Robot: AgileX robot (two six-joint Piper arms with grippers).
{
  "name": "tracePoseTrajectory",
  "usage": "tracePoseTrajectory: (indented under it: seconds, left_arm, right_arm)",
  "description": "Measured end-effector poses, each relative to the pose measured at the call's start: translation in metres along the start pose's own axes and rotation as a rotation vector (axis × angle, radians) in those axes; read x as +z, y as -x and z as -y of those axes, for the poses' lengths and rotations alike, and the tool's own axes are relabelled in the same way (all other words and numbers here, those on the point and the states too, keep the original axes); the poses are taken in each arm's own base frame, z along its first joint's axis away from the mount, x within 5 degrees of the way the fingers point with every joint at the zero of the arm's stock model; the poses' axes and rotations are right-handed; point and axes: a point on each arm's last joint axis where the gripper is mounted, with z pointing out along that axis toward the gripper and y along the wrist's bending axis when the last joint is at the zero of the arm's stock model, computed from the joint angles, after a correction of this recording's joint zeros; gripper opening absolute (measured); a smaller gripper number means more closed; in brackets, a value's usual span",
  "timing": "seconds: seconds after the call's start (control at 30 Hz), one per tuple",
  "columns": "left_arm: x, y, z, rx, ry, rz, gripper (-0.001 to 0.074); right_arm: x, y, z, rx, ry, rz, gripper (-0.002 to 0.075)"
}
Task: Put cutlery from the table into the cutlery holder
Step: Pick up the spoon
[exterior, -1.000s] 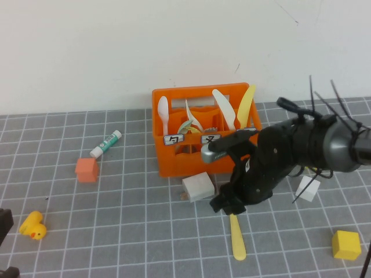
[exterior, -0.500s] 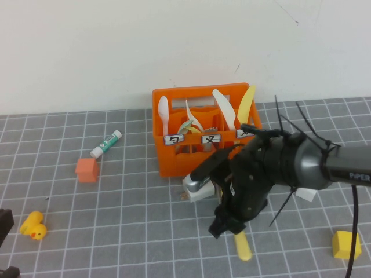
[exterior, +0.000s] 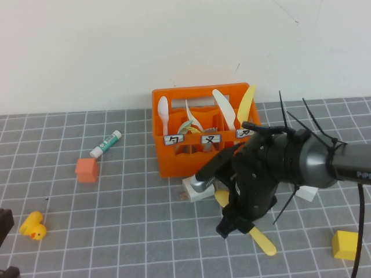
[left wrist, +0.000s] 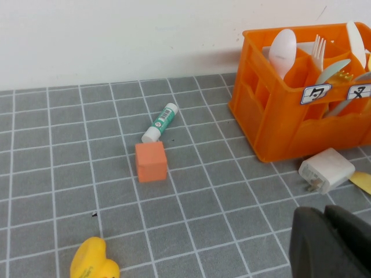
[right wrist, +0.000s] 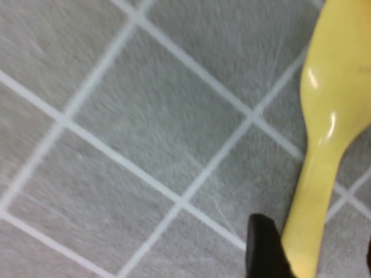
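The orange cutlery holder (exterior: 191,156) stands at the back of the grey tiled table (exterior: 127,231); it also shows in the left wrist view (left wrist: 278,121). A pale spoon (exterior: 163,111) stands in its left compartment. The yellow spoon (exterior: 264,243) lies slanted on the table in front of the holder. My right gripper (exterior: 230,226) is low over it. In the right wrist view the spoon's handle (right wrist: 324,145) runs between the open fingers, one fingertip (right wrist: 264,249) touching it. My left gripper (left wrist: 324,211) is shut and empty at the near left.
A white charger (exterior: 198,186) lies against the holder's front, next to the spoon's bowl. White and yellow knives (exterior: 246,104) stand in the holder. An orange cube (exterior: 87,169), a glue stick (exterior: 105,143), a yellow duck (exterior: 33,226), a white cube (exterior: 307,188) and a yellow cube (exterior: 346,244) lie around.
My right arm has shifted slightly to the near right over the yellow spoon. The spoon has turned from straight to slanted, its handle now pointing to the near right.
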Motion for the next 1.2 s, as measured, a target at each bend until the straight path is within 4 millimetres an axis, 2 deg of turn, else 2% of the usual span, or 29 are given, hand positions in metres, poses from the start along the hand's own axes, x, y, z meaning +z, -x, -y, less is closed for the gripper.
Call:
tracePoseTrajectory:
  seconds: [0.3,0.47,0.83,0.97,1.1,1.2]
  left_arm:
    - [0.000,0.000,0.000,-0.001,-0.001,0.000,0.0000]
    - [0.000,0.000,0.000,-0.001,-0.001,0.000,0.0000]
    - [0.000,0.000,0.000,0.001,-0.001,0.000,0.0000]
    - [0.000,0.000,0.000,0.001,-0.001,0.000,0.0000]
    - [0.000,0.000,0.000,0.001,-0.001,0.000,0.0000]
    - [0.000,0.000,0.000,0.001,-0.001,0.000,0.0000]
  right_arm:
    - [-0.002,0.003,0.017,0.044,0.068,0.025,0.0356]
    - [-0.002,0.002,0.015,0.002,0.148,0.024,0.0356]
    - [-0.002,0.006,0.014,-0.042,0.149,0.077,0.0356]
    - [0.007,0.005,0.014,-0.065,0.137,0.055,0.0351]
    - [0.014,0.006,0.014,-0.075,0.133,0.035,0.0328]
    - [0.015,0.006,0.014,-0.077,0.132,0.031,0.0271]
